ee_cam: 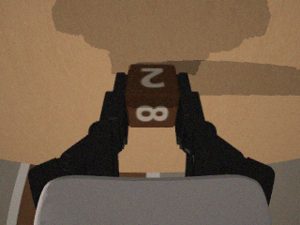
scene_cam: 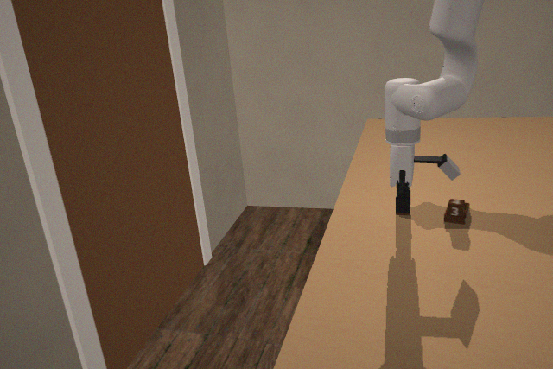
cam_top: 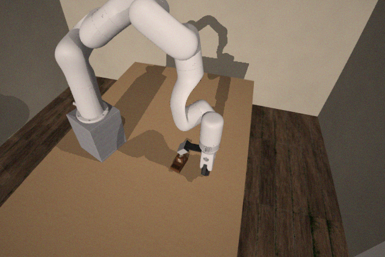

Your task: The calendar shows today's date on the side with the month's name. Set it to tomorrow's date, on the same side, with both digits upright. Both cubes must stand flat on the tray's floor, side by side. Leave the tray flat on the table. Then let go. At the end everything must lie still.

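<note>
My gripper (cam_top: 205, 171) (scene_cam: 403, 206) (ee_cam: 151, 87) points straight down, low over the table (cam_top: 124, 204) (scene_cam: 491, 320). It is shut on a brown number cube (ee_cam: 152, 112). In the wrist view the cube shows an 8 on the face toward the camera and a 2 on the face beyond it. In the top and exterior views the dark fingers hide the cube. I cannot tell whether it touches the table. The brown calendar tray (cam_top: 175, 167) (scene_cam: 455, 218) lies flat on the table a short way from the gripper. It holds the other cube (cam_top: 180, 161) (scene_cam: 455, 210), whose 3 shows in the exterior view.
The grey robot base (cam_top: 97, 136) stands at the table's left side. The table's edge (cam_top: 246, 154) runs close to the gripper, with dark wooden floor (cam_top: 289, 185) (scene_cam: 250, 276) beyond it. The wrist camera (cam_top: 182, 147) (scene_cam: 448, 169) juts out over the tray.
</note>
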Available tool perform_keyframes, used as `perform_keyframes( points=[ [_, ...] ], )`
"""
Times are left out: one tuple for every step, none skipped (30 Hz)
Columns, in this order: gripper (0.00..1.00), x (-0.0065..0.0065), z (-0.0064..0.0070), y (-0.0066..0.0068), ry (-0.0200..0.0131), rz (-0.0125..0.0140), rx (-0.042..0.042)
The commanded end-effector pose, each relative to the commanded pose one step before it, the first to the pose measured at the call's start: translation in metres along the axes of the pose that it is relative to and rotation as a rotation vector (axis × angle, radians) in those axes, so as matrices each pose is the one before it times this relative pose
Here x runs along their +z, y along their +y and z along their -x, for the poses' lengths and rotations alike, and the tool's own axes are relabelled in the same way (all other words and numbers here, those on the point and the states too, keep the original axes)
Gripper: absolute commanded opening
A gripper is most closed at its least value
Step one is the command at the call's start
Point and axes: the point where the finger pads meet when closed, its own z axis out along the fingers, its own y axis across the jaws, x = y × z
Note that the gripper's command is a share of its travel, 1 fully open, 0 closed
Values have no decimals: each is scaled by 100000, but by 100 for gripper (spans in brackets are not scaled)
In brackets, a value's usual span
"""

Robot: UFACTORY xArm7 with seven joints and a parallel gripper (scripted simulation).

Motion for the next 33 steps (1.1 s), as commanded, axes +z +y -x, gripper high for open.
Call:
perform_keyframes(
  points=[
    [29,-444,211,2,-449,10,8],
    [29,-278,0,0,0,0,0],
    [29,-374,-1,0,0,1,1],
    [29,-470,0,0,0,0,0],
    [29,-560,1,0,0,-1,-1],
    [29,-638,0,0,0,0,0],
    [29,-701,-1,0,1,1,1],
    [29,-749,1,0,-1,-1,-1],
    [29,-775,0,0,0,0,0],
    [29,-781,0,0,0,1,1],
    [29,-765,1,0,-1,-1,-1],
    [29,-726,-1,0,1,1,2],
    [29,-670,1,0,-1,-1,-2],
    [29,-593,0,0,0,0,0],
    [29,0,0,0,0,0,0],
    [29,0,0,0,0,0,0],
    [29,-504,0,0,0,0,0],
    [29,-405,0,0,0,0,0],
    [29,-302,0,0,0,0,0],
    [29,-203,0,0,0,0,0],
    [29,-114,-1,0,1,1,1],
    [29,-46,0,0,0,0,1],
    [29,-7,0,0,0,0,0],
    [29,0,0,0,0,0,0],
    [29,0,0,0,0,0,0],
    [29,0,0,0,0,0,0],
    [29,0,0,0,0,0,0],
    [29,0,0,0,0,0,0],
    [29,0,0,0,0,0,0],
    [29,0,-1,2,1,0,28],
    [29,1,-10,16,4,2,190],
    [29,0,0,0,0,0,0],
    [29,0,0,0,0,0,0]
  ],
)
